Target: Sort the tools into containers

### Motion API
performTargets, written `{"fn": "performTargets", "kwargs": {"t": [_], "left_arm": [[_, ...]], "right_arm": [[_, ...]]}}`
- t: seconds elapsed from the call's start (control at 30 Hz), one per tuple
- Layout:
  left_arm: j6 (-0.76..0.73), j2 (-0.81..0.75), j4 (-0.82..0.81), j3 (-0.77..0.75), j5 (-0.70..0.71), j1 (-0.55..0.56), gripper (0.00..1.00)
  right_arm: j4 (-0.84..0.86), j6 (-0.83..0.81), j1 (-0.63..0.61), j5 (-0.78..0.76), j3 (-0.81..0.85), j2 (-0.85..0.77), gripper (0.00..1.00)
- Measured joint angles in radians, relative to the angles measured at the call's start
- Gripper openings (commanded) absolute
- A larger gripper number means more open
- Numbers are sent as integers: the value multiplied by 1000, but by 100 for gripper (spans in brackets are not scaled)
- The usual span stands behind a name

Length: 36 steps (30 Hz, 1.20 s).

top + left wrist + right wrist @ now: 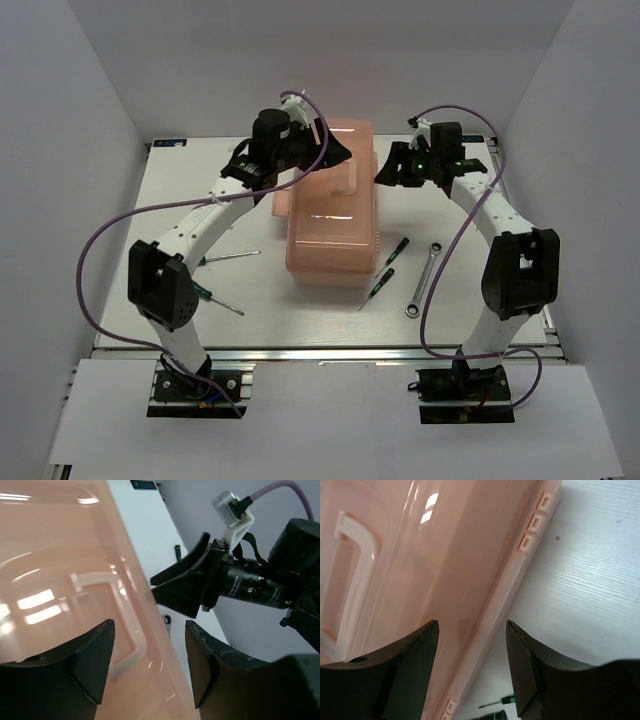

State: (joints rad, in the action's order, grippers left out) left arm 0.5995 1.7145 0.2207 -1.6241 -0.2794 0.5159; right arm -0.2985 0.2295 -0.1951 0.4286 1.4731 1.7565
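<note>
The salmon-pink toolbox (330, 215) stands shut in the middle of the table, lid handle on top. My left gripper (335, 150) is open over its far end; in the left wrist view (150, 650) the jaws hang apart above the lid (60, 580). My right gripper (385, 170) is open and empty at the box's far right side; in the right wrist view (472, 655) it straddles the lid's edge (485, 605). Two tiny screwdrivers (397, 250) (378, 287) and the silver wrench (424, 280) lie right of the box. Two longer screwdrivers (230, 256) (215, 298) lie left of it.
The white table (300, 320) is walled in by white panels at the back and sides. Purple cables loop off both arms. The right gripper (190, 587) shows close by in the left wrist view. Parts of both tiny screwdrivers show in the right wrist view.
</note>
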Motion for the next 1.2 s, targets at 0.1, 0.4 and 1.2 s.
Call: {"fn": "performTargets", "kwargs": {"t": [0.1, 0.4, 1.2], "left_arm": [[13, 88, -3, -53, -60, 7, 73], [16, 243, 150, -222, -75, 27, 75], [-68, 303, 376, -367, 18, 53, 65]], "right_arm": [[-6, -5, -35, -4, 12, 19, 62], [-26, -6, -61, -4, 50, 32, 63], [-44, -9, -60, -11, 64, 32, 67]]}}
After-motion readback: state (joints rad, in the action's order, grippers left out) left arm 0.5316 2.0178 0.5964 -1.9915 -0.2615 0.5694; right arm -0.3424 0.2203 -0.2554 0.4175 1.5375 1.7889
